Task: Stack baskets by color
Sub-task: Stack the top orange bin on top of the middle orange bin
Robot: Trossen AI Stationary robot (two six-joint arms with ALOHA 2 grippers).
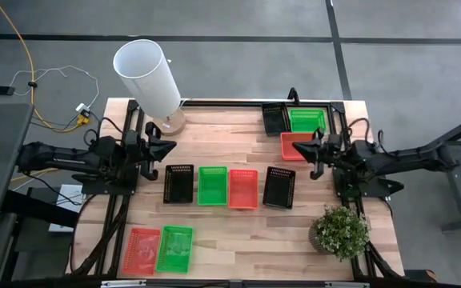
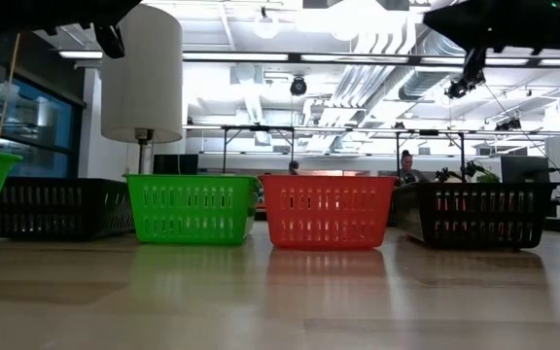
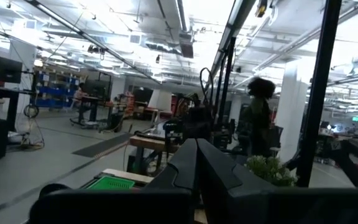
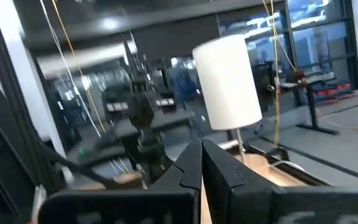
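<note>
Four baskets stand bottom-down in a row across the table's middle: black (image 1: 178, 183), green (image 1: 212, 186), red (image 1: 243, 189) and black (image 1: 279, 187). At the far right a black basket (image 1: 274, 118), a green one (image 1: 307, 120) and a red one (image 1: 294, 146) sit together. A red basket (image 1: 142, 250) and a green one (image 1: 174, 249) lie at the near left. My left gripper (image 1: 166, 149) hovers shut above the table's left side, pointing toward the right. My right gripper (image 1: 301, 149) hovers shut over the far-right red basket, pointing toward the left. Neither holds anything.
A white lamp shade (image 1: 148, 76) on a wooden foot stands at the far left corner. A small potted plant (image 1: 340, 232) sits at the near right. Bare wood lies between the middle row and the near edge. A person (image 2: 406, 167) is in the room behind.
</note>
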